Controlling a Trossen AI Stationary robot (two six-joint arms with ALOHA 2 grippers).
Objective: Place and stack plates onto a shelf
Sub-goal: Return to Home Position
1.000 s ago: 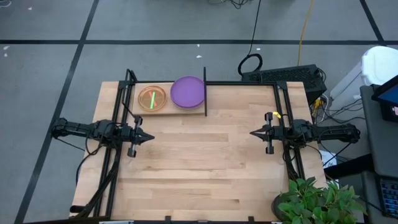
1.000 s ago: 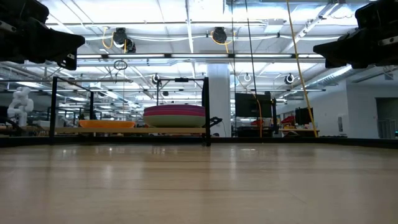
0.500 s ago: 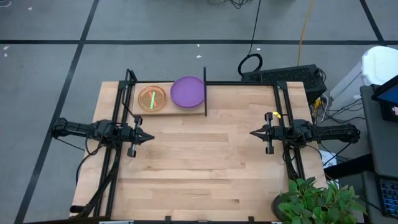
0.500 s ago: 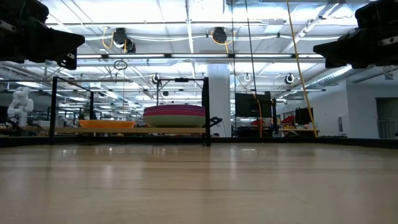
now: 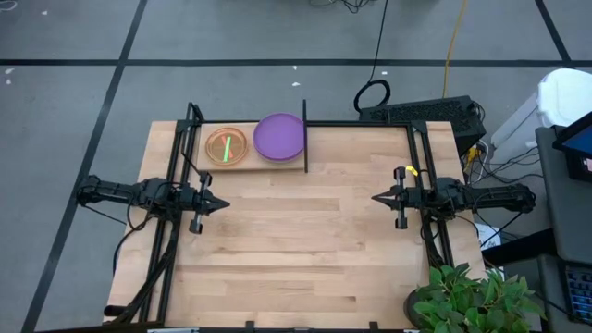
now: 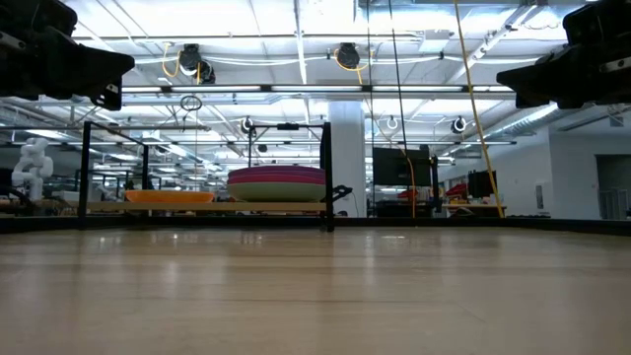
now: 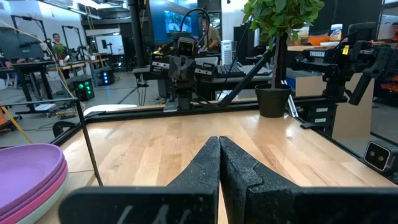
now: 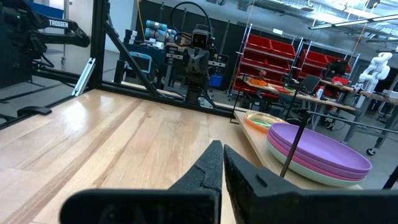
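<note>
- Left gripper (image 5: 220, 204) is the one nearer the shelf (image 5: 254, 165). If you swing that arm toward the far edge while homing, it could clip the black post (image 5: 304, 162) or nudge the stacks (a judgement only; nothing touches now).
- Larger plates (image 5: 279, 137), purple on top, are nearly as wide as the narrow board, so a knock could slide them off. The small translucent stack (image 5: 227, 145), green on top, sits just beside them.
- Left gripper: fingers pressed together, holding nothing, above the bare counter (image 5: 296, 250).
- Right gripper (image 5: 377, 198): likewise closed and empty, at the opposite side and well apart from the shelf.
- Every plate you can see is on the shelf, so stacking looks finished.
</note>
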